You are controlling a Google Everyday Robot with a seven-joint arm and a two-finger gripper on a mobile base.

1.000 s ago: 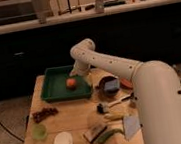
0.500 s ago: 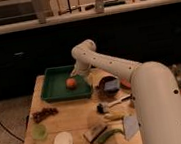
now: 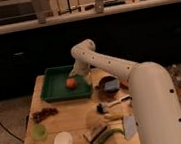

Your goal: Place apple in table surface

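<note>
The apple (image 3: 71, 82) is a small orange-red fruit lying in the dark green tray (image 3: 53, 88) at the back of the light-brown wooden table surface (image 3: 70, 120). My white arm reaches from the right over the table to the tray. My gripper (image 3: 80, 74) hangs at the tray's right side, just right of the apple and close to it. I cannot tell whether it touches the apple.
A dark grape cluster (image 3: 43, 114) lies left of centre. A green cup (image 3: 39, 131) and a white bowl (image 3: 63, 141) stand near the front left. A dark bowl (image 3: 109, 86) sits right of the tray. Several items crowd the front right (image 3: 107, 122).
</note>
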